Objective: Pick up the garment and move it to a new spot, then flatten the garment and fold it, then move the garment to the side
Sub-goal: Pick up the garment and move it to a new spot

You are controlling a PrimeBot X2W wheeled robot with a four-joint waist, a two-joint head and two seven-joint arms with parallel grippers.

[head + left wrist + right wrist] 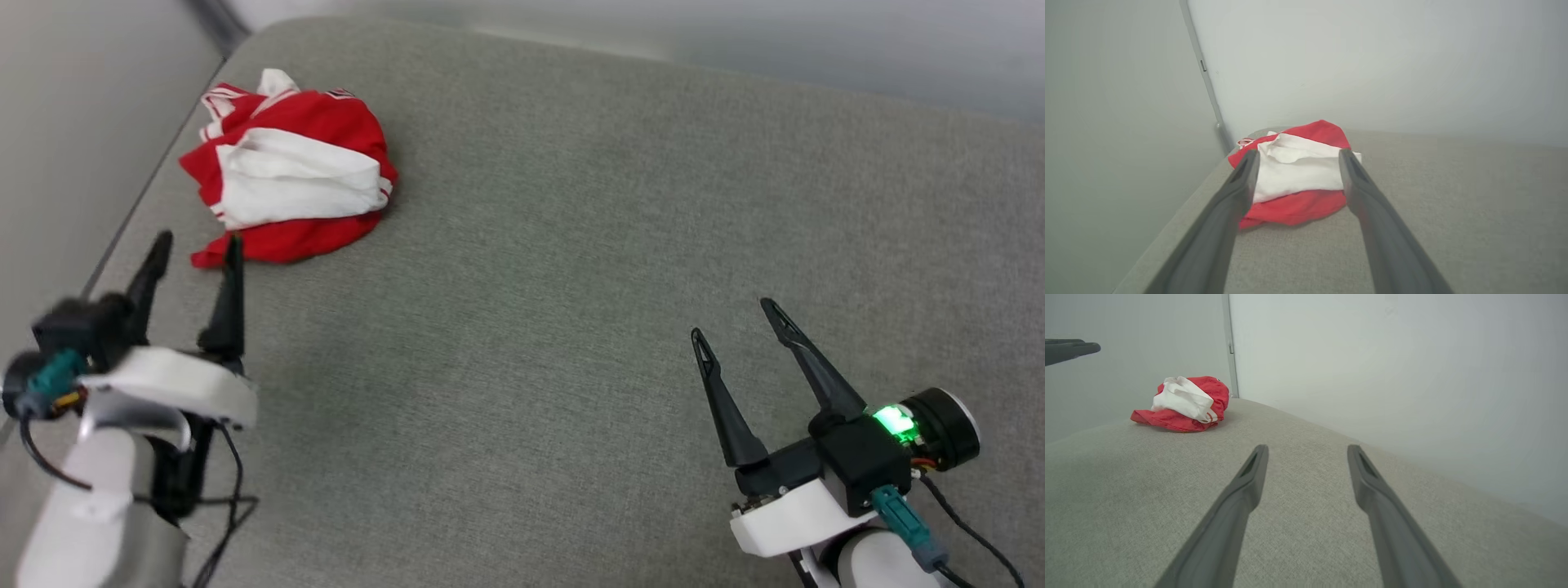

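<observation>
**Q:** Left gripper (200, 238), condition?
**R:** Fingers spread wide, holding nothing. It is at 8 o'clock in the head view with its tips aimed toward 12, close to the near red edge of the garment (294, 163).

**Q:** Right gripper (731, 318)?
**R:** Likewise spread wide and holding nothing. It is at 4 o'clock in the head view, fingers leaning toward 11, over bare fabric and well apart from the garment.

**Q:** Garment, condition and place?
**R:** One item, crumpled in a heap: red cloth with a white part folded across the top and striped trim at the far edge. It is at 10 o'clock in the head view, near the far left corner of the grey fabric surface (571, 286). From the left wrist it lies at 12, seen between the two fingers. From the right wrist it lies at 10.

**Q:** Surroundings?
**R:** A pale wall (1372, 61) behind.
</observation>
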